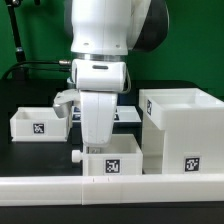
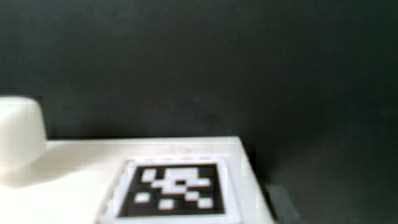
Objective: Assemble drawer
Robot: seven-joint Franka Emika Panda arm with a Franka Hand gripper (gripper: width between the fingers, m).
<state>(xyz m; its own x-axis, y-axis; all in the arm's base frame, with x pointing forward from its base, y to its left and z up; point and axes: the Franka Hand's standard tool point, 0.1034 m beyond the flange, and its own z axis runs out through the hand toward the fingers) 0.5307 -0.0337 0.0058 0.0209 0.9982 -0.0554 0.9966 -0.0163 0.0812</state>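
The tall white box shell (image 1: 185, 128) stands at the exterior view's right, with a tag low on its front. One small tray (image 1: 35, 123) sits at the left. A second tray (image 1: 112, 163), with a round knob (image 1: 78, 156) on its left side, sits in the front middle. My gripper (image 1: 100, 147) hangs straight down over this tray's left side. Its fingertips are hidden behind the hand and the tray, so I cannot tell how the jaws stand. The wrist view shows no fingers, only a close white surface with a tag (image 2: 178, 188) and a blurred white shape (image 2: 18, 140).
The long low white border rail (image 1: 60, 187) runs along the front edge. A strip of the marker board (image 1: 128, 117) shows behind the arm. The table is black, and a green wall stands behind it.
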